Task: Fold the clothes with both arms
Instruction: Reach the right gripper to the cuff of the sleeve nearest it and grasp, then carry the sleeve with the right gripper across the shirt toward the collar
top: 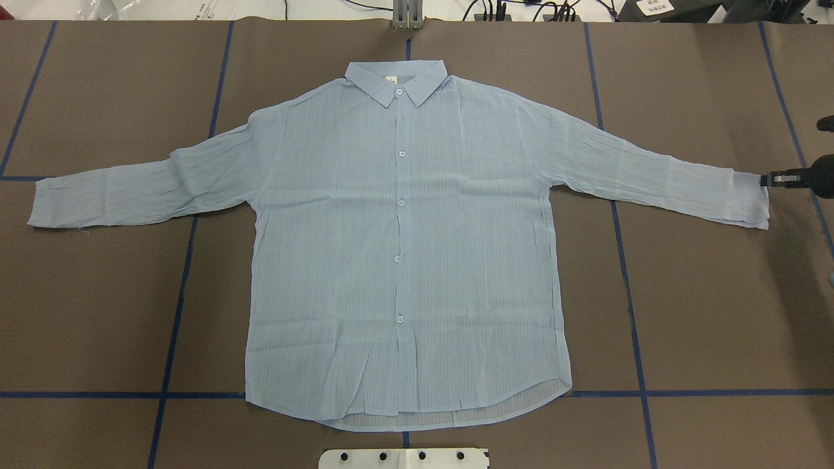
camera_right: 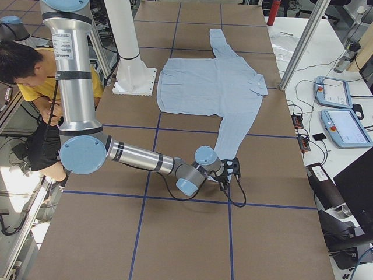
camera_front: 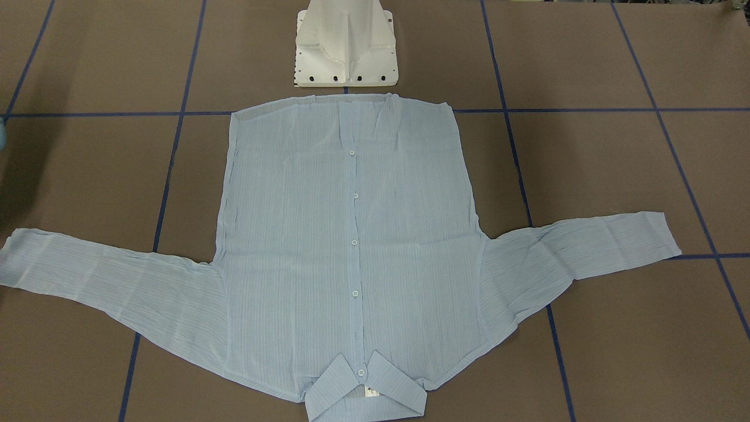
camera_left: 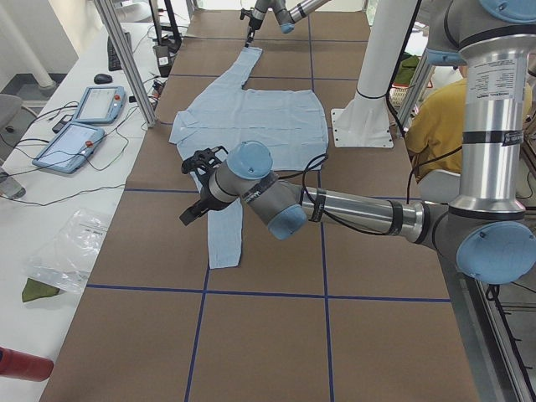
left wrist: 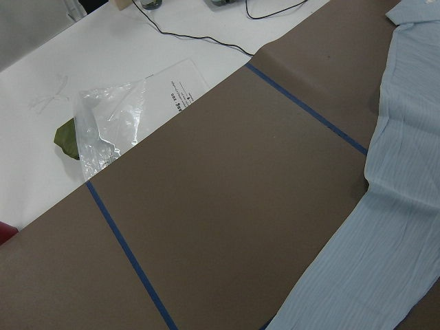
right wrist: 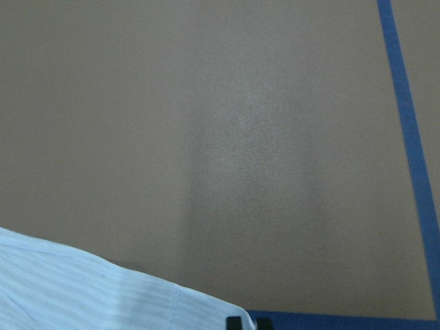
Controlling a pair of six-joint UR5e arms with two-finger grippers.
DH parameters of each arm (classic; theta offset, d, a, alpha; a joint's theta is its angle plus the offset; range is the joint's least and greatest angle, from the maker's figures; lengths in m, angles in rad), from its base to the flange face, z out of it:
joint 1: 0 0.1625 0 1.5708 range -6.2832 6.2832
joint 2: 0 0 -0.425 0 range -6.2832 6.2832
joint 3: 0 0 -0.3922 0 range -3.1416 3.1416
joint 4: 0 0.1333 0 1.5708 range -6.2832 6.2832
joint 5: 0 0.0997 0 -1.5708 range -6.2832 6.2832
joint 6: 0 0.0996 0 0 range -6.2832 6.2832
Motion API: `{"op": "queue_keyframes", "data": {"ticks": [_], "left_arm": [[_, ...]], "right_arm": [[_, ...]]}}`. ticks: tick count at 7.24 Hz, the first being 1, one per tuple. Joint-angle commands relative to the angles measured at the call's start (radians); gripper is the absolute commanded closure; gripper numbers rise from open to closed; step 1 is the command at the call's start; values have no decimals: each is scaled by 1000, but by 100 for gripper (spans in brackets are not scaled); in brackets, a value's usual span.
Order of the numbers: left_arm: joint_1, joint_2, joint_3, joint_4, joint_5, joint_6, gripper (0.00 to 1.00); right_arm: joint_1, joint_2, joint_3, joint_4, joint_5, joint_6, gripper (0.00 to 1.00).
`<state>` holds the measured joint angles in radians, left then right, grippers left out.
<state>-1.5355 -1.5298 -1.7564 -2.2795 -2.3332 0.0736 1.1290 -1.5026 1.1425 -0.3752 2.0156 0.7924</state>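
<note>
The pale blue striped shirt (top: 404, 247) lies flat and buttoned on the brown table, collar away from the robot and both sleeves spread out; it also shows in the front-facing view (camera_front: 351, 234). My right gripper (top: 767, 178) is low at the end of the robot's-right sleeve, and its fingertips look closed together on the cuff's corner (right wrist: 69, 289). It also shows in the exterior right view (camera_right: 228, 175). My left gripper (camera_left: 194, 188) hovers above the other sleeve (left wrist: 385, 240). It shows only in the exterior left view, so I cannot tell if it is open.
The white pedestal base (camera_front: 345, 47) stands just behind the shirt's hem. Blue tape lines (top: 176, 312) cross the table. A plastic bag (left wrist: 110, 130) and teach pendants (camera_left: 84, 117) lie on the white bench beyond the collar side. A person (camera_right: 35, 76) is beside the robot.
</note>
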Motion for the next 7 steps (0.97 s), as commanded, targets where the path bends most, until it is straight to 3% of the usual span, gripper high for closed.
{"op": "queue_keyframes", "data": {"ticks": [1, 3, 5, 7], "left_arm": [[0, 0, 0, -2, 0, 0, 0], [0, 0, 0, 0, 0, 0, 0], [0, 0, 0, 0, 0, 0, 0], [0, 0, 2, 0, 0, 0, 0]], "right_arm": [[0, 1, 22, 1, 9, 1, 100], [9, 5, 173, -142, 28, 4, 100], [14, 14, 450, -439, 17, 122, 100], [-30, 143, 632, -703, -6, 300, 100]]}}
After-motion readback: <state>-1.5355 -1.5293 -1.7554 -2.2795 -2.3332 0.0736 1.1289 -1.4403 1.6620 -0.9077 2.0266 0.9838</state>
